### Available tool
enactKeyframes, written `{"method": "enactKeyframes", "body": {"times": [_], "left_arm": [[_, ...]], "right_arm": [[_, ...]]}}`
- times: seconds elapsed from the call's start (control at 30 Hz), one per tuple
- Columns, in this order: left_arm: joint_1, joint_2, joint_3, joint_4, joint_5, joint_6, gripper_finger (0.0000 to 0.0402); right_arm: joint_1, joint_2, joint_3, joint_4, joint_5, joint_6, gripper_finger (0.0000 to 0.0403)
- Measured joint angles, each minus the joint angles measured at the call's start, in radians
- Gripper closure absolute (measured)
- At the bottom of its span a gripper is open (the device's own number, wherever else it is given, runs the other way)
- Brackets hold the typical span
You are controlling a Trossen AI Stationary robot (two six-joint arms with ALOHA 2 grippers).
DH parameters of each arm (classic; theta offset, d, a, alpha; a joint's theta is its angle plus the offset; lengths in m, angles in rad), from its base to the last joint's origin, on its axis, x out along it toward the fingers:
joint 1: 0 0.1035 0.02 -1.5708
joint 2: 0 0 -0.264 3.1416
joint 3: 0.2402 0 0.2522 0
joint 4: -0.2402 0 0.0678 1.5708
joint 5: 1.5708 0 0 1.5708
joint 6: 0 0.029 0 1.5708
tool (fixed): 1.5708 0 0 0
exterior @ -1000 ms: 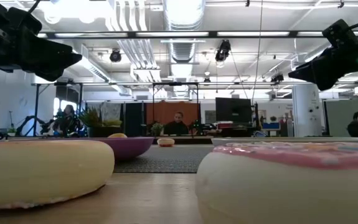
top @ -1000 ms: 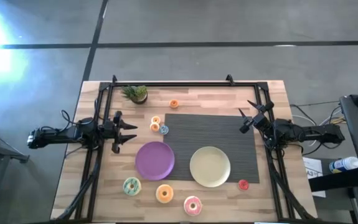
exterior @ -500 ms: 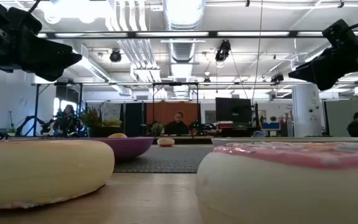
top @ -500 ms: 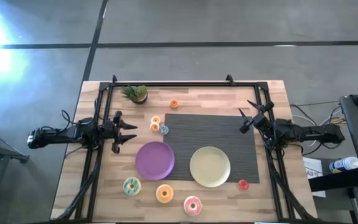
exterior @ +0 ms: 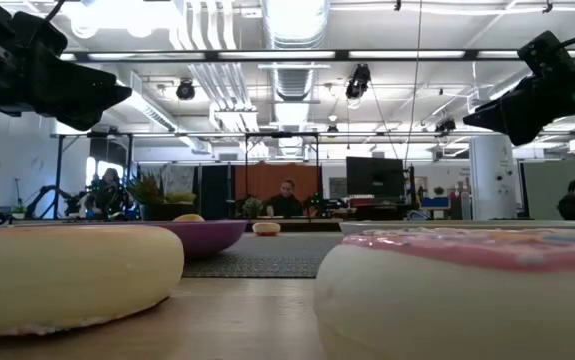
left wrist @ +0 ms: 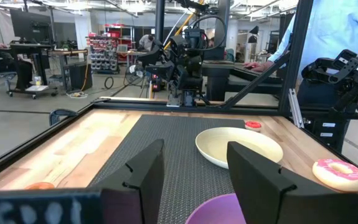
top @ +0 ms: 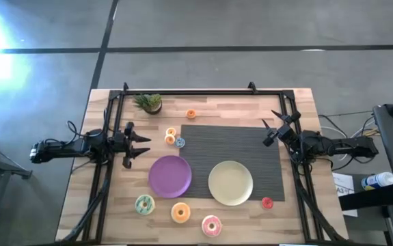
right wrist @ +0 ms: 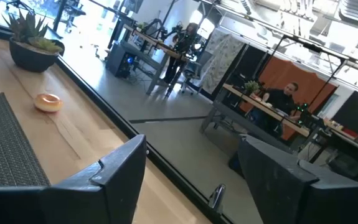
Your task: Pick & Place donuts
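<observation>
Mat (top: 251, 147) lies on the desk (top: 107, 212), toward its right. Two plates side by side at the mat's front: one (top: 169, 175) overlapping its left edge, one (top: 230, 182) overhanging its front edge. Three donuts (top: 180, 212) in a row before the plates. One donut (top: 266, 202) off the mat's front right corner. Three donuts (top: 174, 137) just left of the mat's rear corner, one (top: 191, 114) behind it. Plant (top: 149, 102) at rear left.

no visible change, both arms motionless, every donut and plate where it was

Almost no text, label or number can be read anywhere.
</observation>
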Motion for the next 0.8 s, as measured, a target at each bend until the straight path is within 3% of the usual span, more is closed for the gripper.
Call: {"method": "enactKeyframes", "body": {"times": [0.8], "left_arm": [[0.0,0.0,0.0,0.0,0.0,0.0,0.0252]], "right_arm": [[0.0,0.0,0.0,0.0,0.0,0.0,0.0154]]}}
